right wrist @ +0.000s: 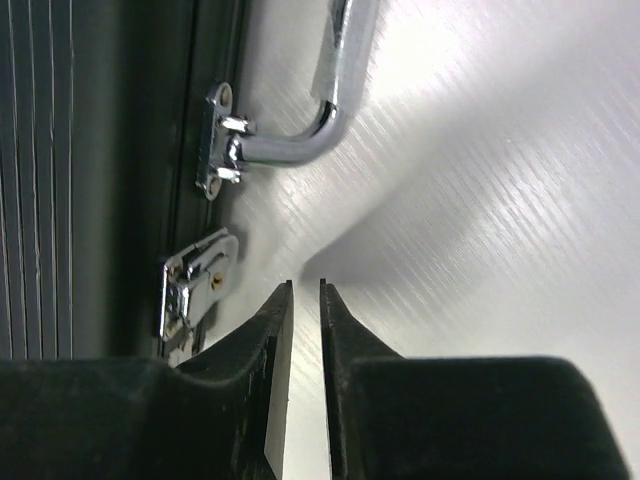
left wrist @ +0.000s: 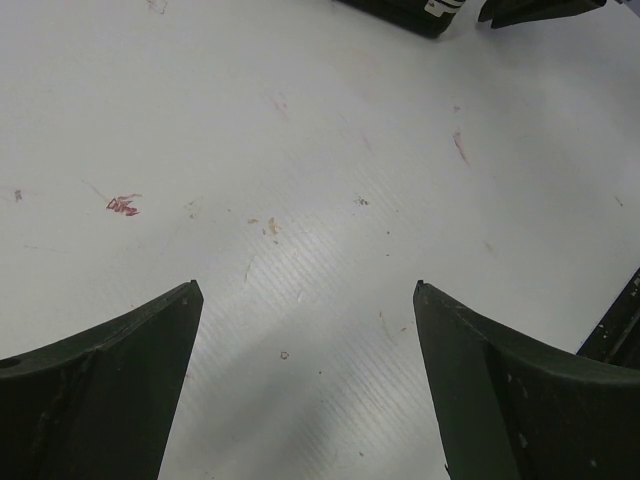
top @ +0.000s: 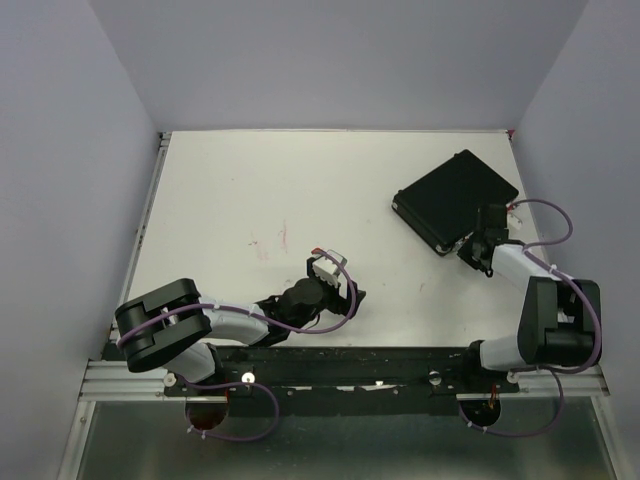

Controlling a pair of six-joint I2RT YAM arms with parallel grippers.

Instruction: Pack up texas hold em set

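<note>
White table (top: 250, 200): black case (top: 455, 200) lid down, no chips loose (latch (right wrist: 195, 285) apparently unfastened); right gripper (right wrist: 306, 300) nearly closed, empty, left gripper (left wrist: 305, 300) wide open.

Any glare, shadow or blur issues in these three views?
Top external: even light, sharp. Left wrist: fingers soft-edged, table crisp. Right wrist: glare on the chrome handle, table washed out at the top, a shadow beside the case.

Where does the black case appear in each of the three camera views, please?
Top external: black case lies closed at right on the table, by the right tool.
Left wrist: only its corner shows at the top edge.
Right wrist: its ribbed side fills the left.
Shared landmark: the case's edge nearest the right tool.
</note>
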